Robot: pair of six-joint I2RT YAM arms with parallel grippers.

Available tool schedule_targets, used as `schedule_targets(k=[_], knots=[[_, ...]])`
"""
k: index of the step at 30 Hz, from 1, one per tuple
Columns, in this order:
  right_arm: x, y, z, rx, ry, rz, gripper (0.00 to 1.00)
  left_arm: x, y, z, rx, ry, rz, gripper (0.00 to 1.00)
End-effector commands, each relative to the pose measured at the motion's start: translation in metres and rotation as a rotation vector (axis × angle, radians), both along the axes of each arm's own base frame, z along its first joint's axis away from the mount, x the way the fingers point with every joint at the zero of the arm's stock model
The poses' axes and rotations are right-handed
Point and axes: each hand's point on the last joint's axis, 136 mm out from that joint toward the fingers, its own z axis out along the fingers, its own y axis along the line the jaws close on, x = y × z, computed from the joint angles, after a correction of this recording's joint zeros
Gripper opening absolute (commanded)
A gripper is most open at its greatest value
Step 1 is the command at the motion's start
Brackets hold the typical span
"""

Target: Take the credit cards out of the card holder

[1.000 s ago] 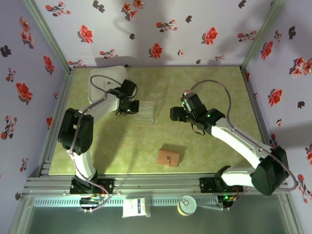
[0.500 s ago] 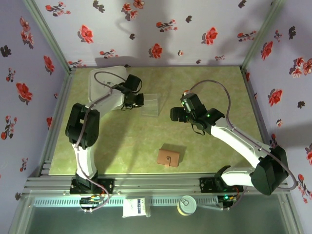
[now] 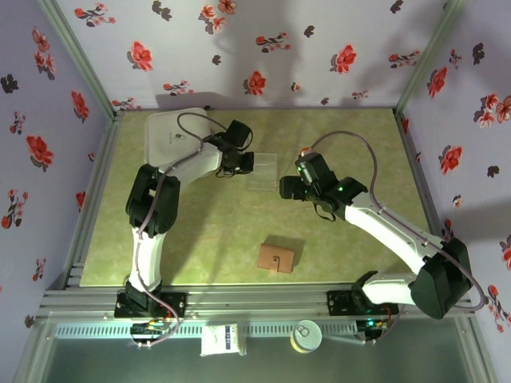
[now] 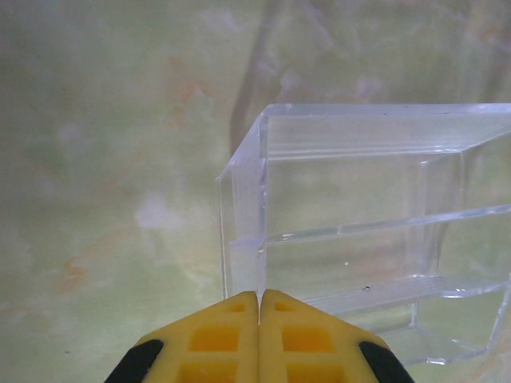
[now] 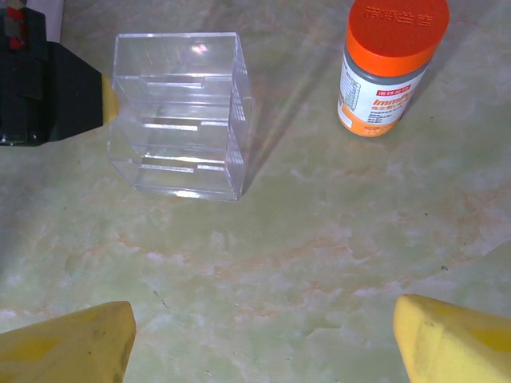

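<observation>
The brown card holder (image 3: pixel 275 258) lies folded shut near the table's front edge, apart from both arms. The credit cards are hidden. My left gripper (image 4: pixel 259 294) is shut, its yellow tips pressed against the left edge of a clear plastic box (image 4: pixel 359 239). Whether the thin wall is pinched between them is unclear. From above, this gripper (image 3: pixel 252 163) sits just left of the clear box (image 3: pixel 263 170) at the back middle. My right gripper (image 5: pixel 263 343) is open over bare table, with nothing between its fingers, and hangs right of the box (image 5: pixel 180 120).
An orange-capped bottle (image 5: pixel 387 68) stands right of the clear box. A white square box (image 3: pixel 172 136) sits at the back left corner. Green tabletop stretches between the clear box and the card holder. Floral walls close in three sides.
My left arm has swung rightward and the clear box has moved with it, from beside the white box toward the table's middle. The right arm and card holder stayed put.
</observation>
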Motion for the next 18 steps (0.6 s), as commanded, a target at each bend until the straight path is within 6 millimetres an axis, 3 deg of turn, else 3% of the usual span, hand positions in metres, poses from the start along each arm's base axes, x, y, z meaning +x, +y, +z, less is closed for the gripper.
schedule_targets(k=[1, 9, 18], knots=[[0.0, -0.003, 0.005, -0.018, -0.015, -0.004, 0.85, 0.003, -0.002, 0.003, -0.016, 0.012, 0.025, 0.0], [-0.001, -0.004, 0.01, -0.013, -0.02, -0.005, 0.85, 0.002, -0.001, 0.006, -0.023, 0.005, 0.032, 0.09], [-0.006, -0.001, 0.01, 0.013, 0.005, 0.003, 0.85, 0.001, -0.001, 0.044, -0.067, -0.059, 0.026, 0.19]])
